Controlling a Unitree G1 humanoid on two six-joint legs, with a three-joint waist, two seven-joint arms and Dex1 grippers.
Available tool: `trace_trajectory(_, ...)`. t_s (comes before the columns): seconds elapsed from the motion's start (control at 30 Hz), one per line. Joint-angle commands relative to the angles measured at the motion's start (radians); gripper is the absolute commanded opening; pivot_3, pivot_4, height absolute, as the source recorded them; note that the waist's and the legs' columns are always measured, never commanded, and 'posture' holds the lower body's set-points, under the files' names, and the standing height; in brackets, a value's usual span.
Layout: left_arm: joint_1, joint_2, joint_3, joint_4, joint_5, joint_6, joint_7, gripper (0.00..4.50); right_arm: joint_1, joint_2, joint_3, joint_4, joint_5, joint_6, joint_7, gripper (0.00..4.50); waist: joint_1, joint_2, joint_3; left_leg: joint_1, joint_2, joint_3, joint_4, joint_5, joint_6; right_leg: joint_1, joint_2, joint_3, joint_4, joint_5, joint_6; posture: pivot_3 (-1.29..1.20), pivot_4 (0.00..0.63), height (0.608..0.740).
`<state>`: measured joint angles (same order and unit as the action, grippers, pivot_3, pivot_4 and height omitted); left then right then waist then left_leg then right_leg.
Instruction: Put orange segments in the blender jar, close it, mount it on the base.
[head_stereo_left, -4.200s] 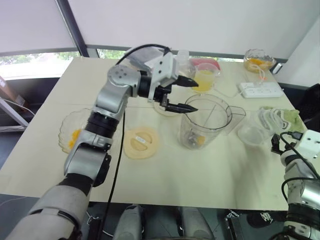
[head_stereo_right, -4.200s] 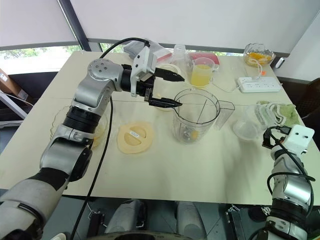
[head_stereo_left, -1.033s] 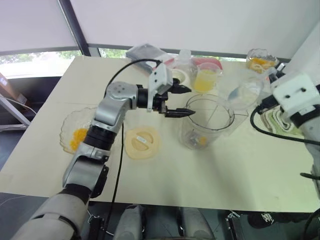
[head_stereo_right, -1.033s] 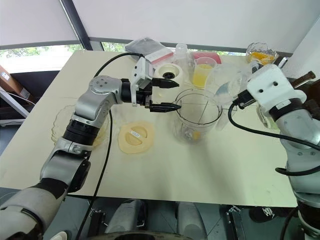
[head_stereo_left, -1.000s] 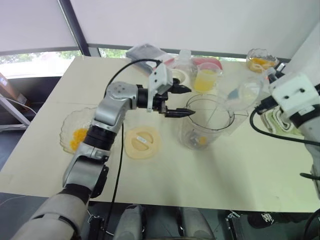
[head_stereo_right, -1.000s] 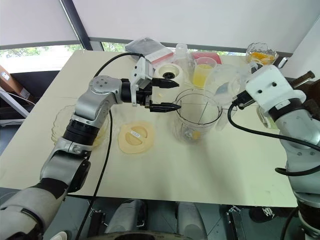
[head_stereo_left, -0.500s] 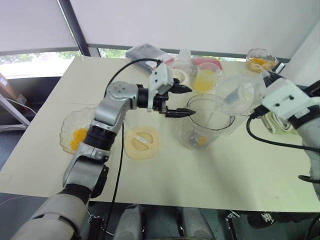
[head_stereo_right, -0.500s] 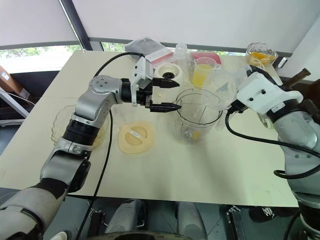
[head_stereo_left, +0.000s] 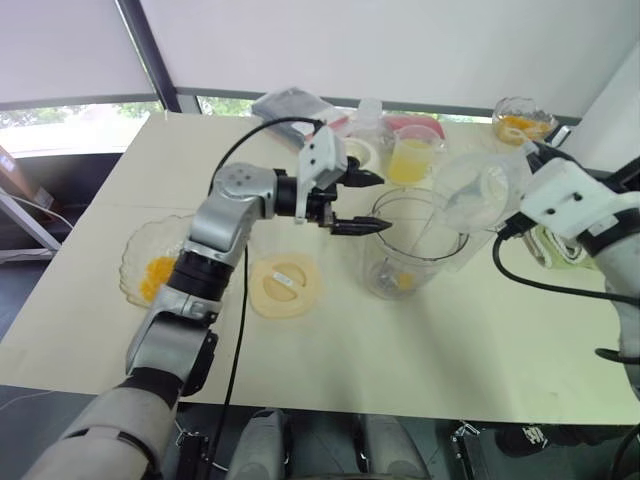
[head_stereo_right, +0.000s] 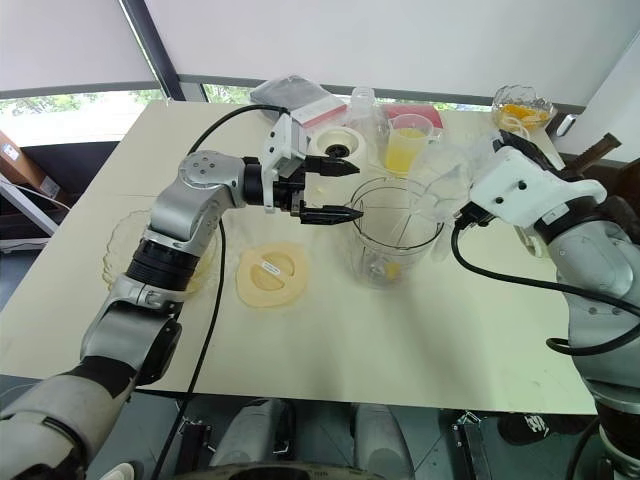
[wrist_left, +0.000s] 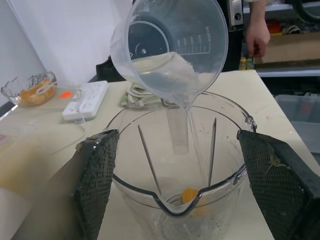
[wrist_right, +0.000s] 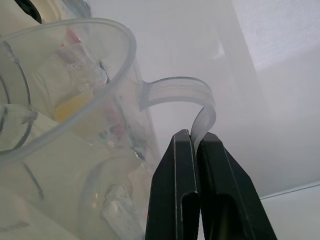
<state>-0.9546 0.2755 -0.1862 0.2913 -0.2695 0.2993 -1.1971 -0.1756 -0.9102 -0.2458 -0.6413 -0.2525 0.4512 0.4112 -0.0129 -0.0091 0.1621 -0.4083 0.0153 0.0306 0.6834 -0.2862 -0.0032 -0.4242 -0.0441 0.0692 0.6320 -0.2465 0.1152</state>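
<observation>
Cream table (head_stereo_left: 450, 350), blender jar (head_stereo_left: 412, 245) mid-table with an orange segment (wrist_left: 189, 194) at its bottom. Right gripper (wrist_right: 196, 145) pinched tight on a clear measuring cup's (wrist_left: 170, 50) handle, tipping water in. Left gripper (head_stereo_left: 358, 203) spread wide beside the rim. Cup's scale markings unreadable, I think.

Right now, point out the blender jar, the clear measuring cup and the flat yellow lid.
blender jar (head_stereo_left: 385, 268): left eye view, front wall.
clear measuring cup (wrist_left: 200, 30): left wrist view, inner wall.
flat yellow lid (head_stereo_left: 285, 285): left eye view, centre.

A tilted clear measuring cup (wrist_left: 170, 50) blocks the space above the blender jar (wrist_left: 177, 165) mouth.
</observation>
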Motion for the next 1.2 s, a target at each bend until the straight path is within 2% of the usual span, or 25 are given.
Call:
trace_trajectory(0.03,-0.019,0.0,-0.003,-0.035,-0.007,-0.006,-0.002,3.93,-0.022,-0.011,-0.022,-0.006,-0.029,-0.028,0.005,0.06,0.0,0.0,0.0,0.0,0.0,0.0,0.0,0.0,0.0,0.0,0.0,0.0,0.0,0.0,0.0,0.0,0.15,0.74)
trace_trajectory(0.3,-0.019,-0.002,-0.003,-0.033,-0.007,-0.008,-0.001,3.93,-0.014,0.007,-0.035,0.007,-0.047,-0.039,0.014,0.06,0.0,0.0,0.0,0.0,0.0,0.0,0.0,0.0,0.0,0.0,0.0,0.0,0.0,0.0,0.0,0.0,0.15,0.74)
trace_trajectory(0.53,-0.023,-0.005,-0.004,-0.027,-0.006,-0.01,-0.002,3.93,-0.042,0.12,-0.095,-0.008,-0.018,0.098,-0.015,0.06,0.0,-0.001,0.0,0.0,0.0,0.0,0.0,0.0,0.0,0.0,0.0,0.0,0.0,0.0,0.0,0.0,0.15,0.74)
trace_trajectory(0.67,-0.023,-0.007,-0.008,-0.025,-0.005,-0.012,-0.004,3.93,-0.116,0.222,-0.167,-0.029,0.038,0.251,-0.044,0.06,0.0,-0.001,0.0,0.0,0.0,0.0,0.0,0.0,0.0,0.0,0.0,0.0,0.0,0.0,0.0,0.0,0.15,0.74)
trace_trajectory(0.97,-0.029,-0.011,-0.011,-0.015,-0.008,-0.015,-0.005,3.93,-0.236,0.32,-0.328,-0.022,0.126,0.544,-0.085,0.06,0.002,0.0,0.0,0.0,0.0,0.0,0.0,0.0,0.0,0.0,0.0,0.0,0.001,0.0,0.0,0.0,0.15,0.74)
trace_trajectory(1.1,-0.027,-0.01,-0.012,-0.017,-0.008,-0.012,-0.005,3.93,-0.255,0.43,-0.458,-0.018,0.155,0.696,-0.146,0.06,0.002,0.0,0.0,0.0,0.0,0.0,0.0,0.0,0.0,0.0,0.0,0.0,0.001,0.0,0.0,0.0,0.15,0.74)
trace_trajectory(1.2,-0.024,-0.009,-0.013,-0.021,-0.009,-0.009,-0.004,3.93,-0.236,0.533,-0.558,0.009,0.176,0.699,-0.208,0.06,0.001,0.0,0.0,0.0,0.0,-0.001,0.0,0.0,0.0,0.0,0.0,-0.001,0.001,0.0,0.0,0.0,0.15,0.74)
